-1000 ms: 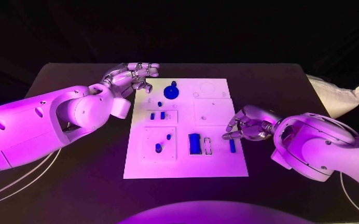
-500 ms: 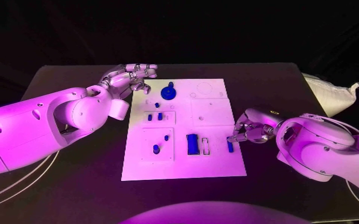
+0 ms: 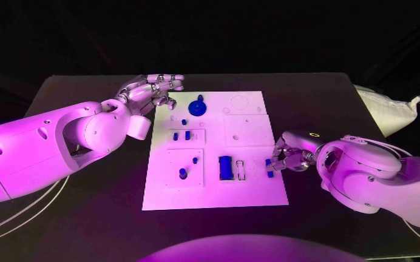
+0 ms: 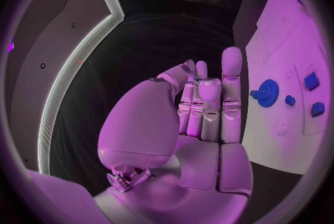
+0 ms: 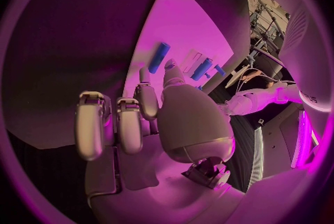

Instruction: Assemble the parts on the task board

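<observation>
Right hand [image 3: 291, 154] low at the right edge of the task board [image 3: 249, 195], fingers curled downward around the small blue peg [image 3: 269, 167] lying near that edge; fingertips beside or on it, contact not resolvable from the head view. Right wrist view: peg [image 5: 158, 57] flat on the white board beyond the fingertips [image 5: 144, 76], nothing in the palm, so probably positioned for a pick and not yet gripping; whether closed on the peg cannot be told. Just inboard, large blue block [image 3: 227, 168] beside a narrow upright slot piece [image 3: 241, 170], likely the destination zone and the reason for working this edge. Further left, small blue parts [image 3: 183, 173] on the lower-left panel, two more [image 3: 181, 135] on the panel above. Blue gear [image 3: 198, 108] near the far edge, seen also from the left wrist [image 4: 267, 92]. Left hand [image 3: 154, 91] parked off the board's far-left corner above the table [image 3: 87, 92], fingers loosely extended and apart, holding nothing — apparently kept clear while the right works.
</observation>
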`<action>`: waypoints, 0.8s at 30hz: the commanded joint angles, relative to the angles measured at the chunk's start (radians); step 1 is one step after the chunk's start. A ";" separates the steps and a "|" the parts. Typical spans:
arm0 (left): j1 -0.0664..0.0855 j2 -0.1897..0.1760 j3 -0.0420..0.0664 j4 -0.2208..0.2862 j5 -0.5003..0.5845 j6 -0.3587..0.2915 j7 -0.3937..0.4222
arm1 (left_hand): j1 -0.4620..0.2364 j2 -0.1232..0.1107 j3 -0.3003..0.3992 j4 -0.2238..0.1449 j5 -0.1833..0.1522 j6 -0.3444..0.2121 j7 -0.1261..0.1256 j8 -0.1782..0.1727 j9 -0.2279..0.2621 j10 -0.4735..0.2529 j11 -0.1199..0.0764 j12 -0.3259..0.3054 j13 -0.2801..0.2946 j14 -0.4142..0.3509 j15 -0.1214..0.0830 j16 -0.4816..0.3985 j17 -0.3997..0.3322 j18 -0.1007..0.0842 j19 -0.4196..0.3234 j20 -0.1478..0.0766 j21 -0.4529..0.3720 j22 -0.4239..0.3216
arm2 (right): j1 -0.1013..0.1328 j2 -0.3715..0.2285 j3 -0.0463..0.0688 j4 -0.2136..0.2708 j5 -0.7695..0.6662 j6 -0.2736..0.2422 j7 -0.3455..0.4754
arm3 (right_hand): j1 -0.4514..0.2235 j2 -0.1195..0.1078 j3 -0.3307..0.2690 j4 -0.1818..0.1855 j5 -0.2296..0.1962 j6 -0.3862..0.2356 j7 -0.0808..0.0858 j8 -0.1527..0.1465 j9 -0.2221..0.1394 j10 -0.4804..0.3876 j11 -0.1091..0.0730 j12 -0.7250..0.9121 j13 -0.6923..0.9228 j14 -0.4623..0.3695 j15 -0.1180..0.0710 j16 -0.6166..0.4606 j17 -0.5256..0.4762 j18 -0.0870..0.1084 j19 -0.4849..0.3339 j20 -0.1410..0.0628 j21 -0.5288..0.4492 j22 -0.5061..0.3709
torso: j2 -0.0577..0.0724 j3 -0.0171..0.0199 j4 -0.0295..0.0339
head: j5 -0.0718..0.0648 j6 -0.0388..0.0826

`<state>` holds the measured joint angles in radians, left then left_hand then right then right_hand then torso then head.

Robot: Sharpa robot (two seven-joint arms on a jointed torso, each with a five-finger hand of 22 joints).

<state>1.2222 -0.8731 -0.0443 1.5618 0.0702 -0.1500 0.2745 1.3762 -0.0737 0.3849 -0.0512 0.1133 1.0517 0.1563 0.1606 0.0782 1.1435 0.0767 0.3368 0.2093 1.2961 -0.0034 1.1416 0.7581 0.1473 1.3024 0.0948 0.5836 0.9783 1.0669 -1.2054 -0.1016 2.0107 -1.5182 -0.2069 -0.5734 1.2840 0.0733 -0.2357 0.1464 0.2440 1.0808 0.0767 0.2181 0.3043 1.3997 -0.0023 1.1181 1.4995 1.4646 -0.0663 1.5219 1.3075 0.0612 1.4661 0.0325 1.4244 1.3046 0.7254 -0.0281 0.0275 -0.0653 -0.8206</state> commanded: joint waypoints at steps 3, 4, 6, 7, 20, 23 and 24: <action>-0.001 0.001 0.000 0.001 -0.004 0.022 0.003 | 0.008 0.003 -0.006 -0.002 0.003 -0.005 0.000 0.005 -0.001 -0.007 -0.003 0.003 0.001 -0.007 -0.003 0.002 -0.001 0.020 -0.008 -0.002 -0.002 -0.001 | -0.008 0.016 0.000 -0.007 -0.023 0.042 -0.011 | -0.008 0.001 -0.001 0.002 0.006 0.009 -0.001 -0.005 0.002 0.003 -0.001 -0.002 -0.224 0.087 -0.005 -0.002 0.170 -0.006 0.012 0.001 -0.003 0.002 | -0.001 -0.0004 -0.0002 | 0.001 -0.002; -0.001 0.001 0.000 0.001 -0.004 0.022 0.003 | 0.008 0.003 -0.006 -0.002 0.003 -0.005 0.000 0.005 -0.001 -0.007 -0.003 0.003 0.001 -0.007 -0.003 0.002 -0.001 0.020 -0.008 -0.002 -0.002 -0.001 | -0.009 0.019 0.000 -0.008 -0.024 0.043 -0.010 | -0.005 0.001 -0.001 0.001 0.006 0.010 -0.002 -0.005 0.003 0.004 -0.001 -0.002 -0.224 0.087 -0.006 -0.002 0.170 -0.006 0.012 0.001 -0.002 0.003 | -0.001 -0.0002 0.0003 | 0.001 -0.002; -0.001 0.001 0.000 0.001 -0.004 0.022 0.002 | 0.008 0.003 -0.006 -0.002 0.003 -0.005 0.000 0.005 -0.001 -0.007 -0.003 0.003 0.001 -0.007 -0.003 0.002 -0.001 0.020 -0.008 -0.002 -0.002 -0.001 | -0.012 0.024 0.000 -0.012 -0.028 0.044 -0.010 | 0.001 0.001 0.001 -0.002 0.007 0.011 -0.003 -0.006 0.004 0.004 -0.002 -0.003 -0.224 0.087 -0.006 -0.002 0.170 -0.006 0.012 0.000 -0.003 0.003 | -0.001 -0.0007 0.0003 | 0.001 -0.003; -0.001 0.001 0.000 0.002 -0.004 0.022 0.002 | 0.008 0.003 -0.006 -0.002 0.003 -0.005 0.000 0.005 -0.001 -0.007 -0.003 0.003 0.001 -0.007 -0.003 0.002 -0.001 0.020 -0.008 -0.002 -0.002 -0.001 | -0.013 0.027 0.000 -0.013 -0.032 0.044 -0.010 | 0.008 0.001 0.003 -0.005 0.008 0.011 -0.003 -0.007 0.004 0.005 -0.003 -0.003 -0.224 0.087 -0.007 -0.002 0.171 -0.006 0.013 -0.001 -0.002 0.004 | 0.000 -0.0008 0.0006 | 0.002 -0.002; -0.001 -0.001 0.000 0.003 -0.004 0.023 0.002 | 0.008 0.003 -0.006 -0.002 0.003 -0.005 0.000 0.005 -0.001 -0.007 -0.003 0.003 0.001 -0.007 -0.003 0.002 -0.001 0.020 -0.008 -0.002 -0.002 -0.001 | -0.032 0.081 0.000 -0.033 -0.187 0.114 -0.018 | 0.177 0.013 0.088 -0.121 -0.104 0.019 -0.006 -0.026 0.011 0.002 -0.008 -0.007 -0.219 0.091 -0.013 0.009 0.191 -0.010 0.018 -0.008 0.007 0.024 | -0.001 -0.0004 -0.0006 | 0.004 -0.003; -0.001 -0.002 0.000 0.003 -0.005 0.023 0.002 | 0.008 0.003 -0.006 -0.002 0.003 -0.005 0.000 0.005 -0.001 -0.007 -0.003 0.003 0.001 -0.007 -0.003 0.002 -0.001 0.020 -0.008 -0.002 -0.002 -0.001 | -0.042 0.095 0.000 -0.035 -0.233 0.135 -0.022 | 0.197 0.012 0.108 -0.144 -0.118 0.023 -0.004 -0.033 0.010 0.001 -0.007 -0.010 -0.219 0.092 -0.011 0.011 0.197 -0.012 0.020 -0.007 0.010 0.029 | -0.001 -0.0005 -0.0002 | 0.004 -0.004; -0.001 -0.002 0.000 0.003 -0.005 0.024 0.002 | 0.008 0.003 -0.006 -0.002 0.003 -0.005 0.000 0.005 -0.001 -0.007 -0.003 0.003 0.001 -0.007 -0.003 0.002 -0.001 0.020 -0.008 -0.002 -0.002 -0.001 | -0.045 0.099 0.000 -0.036 -0.245 0.139 -0.023 | 0.202 0.012 0.115 -0.150 -0.122 0.024 -0.003 -0.035 0.009 0.000 -0.006 -0.012 -0.220 0.092 -0.010 0.012 0.198 -0.012 0.020 -0.006 0.010 0.030 | -0.001 -0.0004 0.0002 | 0.004 -0.005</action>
<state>1.2212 -0.8761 -0.0444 1.5625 0.0692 -0.1463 0.2729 1.3762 -0.0737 0.3849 -0.0512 0.1132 1.0517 0.1563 0.1606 0.0783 1.1435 0.0766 0.3368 0.2091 1.2961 -0.0034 1.1416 0.7582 0.1473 1.3024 0.0948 0.5836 0.9784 1.0366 -1.1090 -0.0905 1.9857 -1.6831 -0.1591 -0.5768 1.4114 0.0179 -0.1219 0.0021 0.1254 1.1014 0.0714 0.1931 0.3201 1.3998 -0.0024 1.1009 1.5089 1.4647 -0.0735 1.5280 1.3073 0.0612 1.4661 0.0325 1.4293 1.3075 0.7245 -0.0287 0.0275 -0.0612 -0.8244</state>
